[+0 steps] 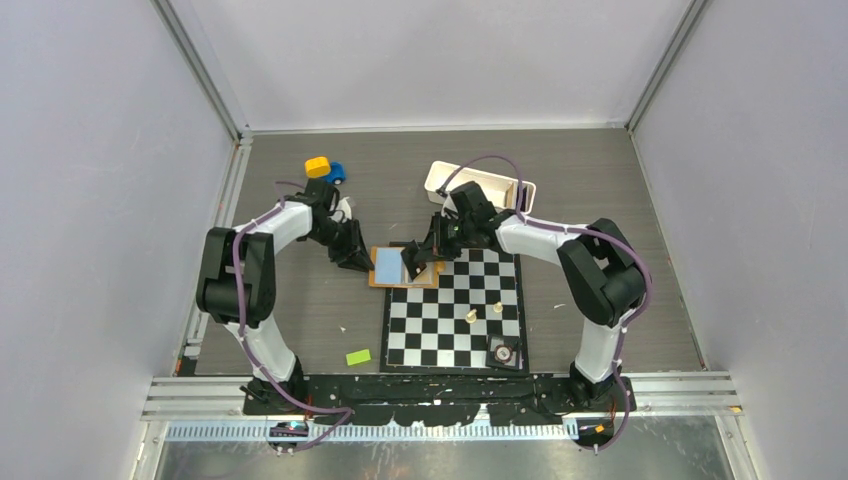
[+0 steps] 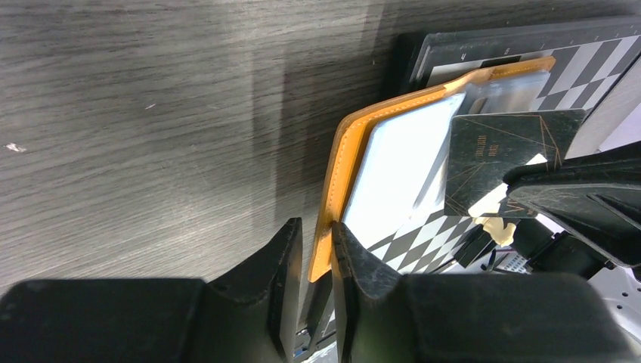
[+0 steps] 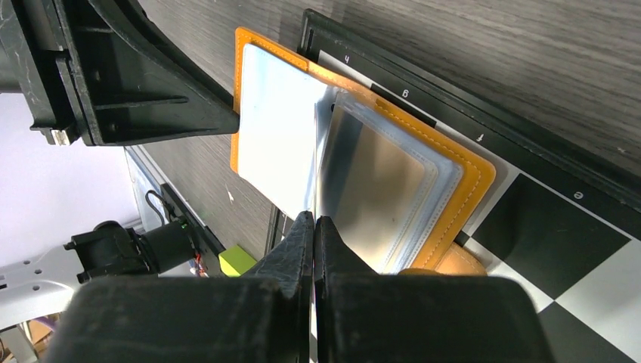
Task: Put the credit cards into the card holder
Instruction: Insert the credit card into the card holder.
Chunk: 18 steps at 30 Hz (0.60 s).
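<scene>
Left gripper [image 2: 314, 261]: fingers drawn close, pinching the near orange edge of the card holder [image 2: 342, 162], whose rim runs up between the two pads.

Card holder lies open. Most of it overlaps the corner of the chessboard [image 1: 455, 315]; its left strip reaches over the grey table [image 1: 300, 300]. Held side looks slightly lifted in the left wrist view.

Light blue card [image 2: 397, 170] lies flat inside the holder on the left leaf, orange border showing around it.

Right gripper [image 3: 314, 227]: fingers pressed together, tips holding a black card above the open holder. Sleeve is glossy and reflective, stacked in layers over the right leaf.

The two grippers face each other across the holder, near but apart.

White tray [image 1: 445, 180] sits beyond the right arm, green block [image 1: 358, 356] on the table near the bases, both well apart from the holder.
</scene>
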Tool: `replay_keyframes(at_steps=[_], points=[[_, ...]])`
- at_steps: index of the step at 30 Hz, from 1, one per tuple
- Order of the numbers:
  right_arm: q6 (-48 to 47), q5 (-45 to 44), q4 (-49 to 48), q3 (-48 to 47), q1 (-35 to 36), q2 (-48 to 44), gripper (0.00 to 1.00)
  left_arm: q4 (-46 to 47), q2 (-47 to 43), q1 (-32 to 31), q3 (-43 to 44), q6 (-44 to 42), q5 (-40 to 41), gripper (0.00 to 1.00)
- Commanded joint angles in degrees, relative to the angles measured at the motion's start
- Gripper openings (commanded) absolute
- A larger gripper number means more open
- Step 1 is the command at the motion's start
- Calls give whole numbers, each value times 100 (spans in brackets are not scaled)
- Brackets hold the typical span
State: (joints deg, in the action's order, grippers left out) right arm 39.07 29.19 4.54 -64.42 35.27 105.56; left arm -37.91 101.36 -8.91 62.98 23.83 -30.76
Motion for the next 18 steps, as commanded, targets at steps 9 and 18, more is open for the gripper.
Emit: replay_keyframes(at_steps=[9, 18], points=[[194, 166, -421, 36, 64, 247, 0, 76, 90, -58, 84, 25, -184, 13], [358, 107, -783, 39, 102, 464, 0, 81, 121, -102, 88, 25, -218, 7]])
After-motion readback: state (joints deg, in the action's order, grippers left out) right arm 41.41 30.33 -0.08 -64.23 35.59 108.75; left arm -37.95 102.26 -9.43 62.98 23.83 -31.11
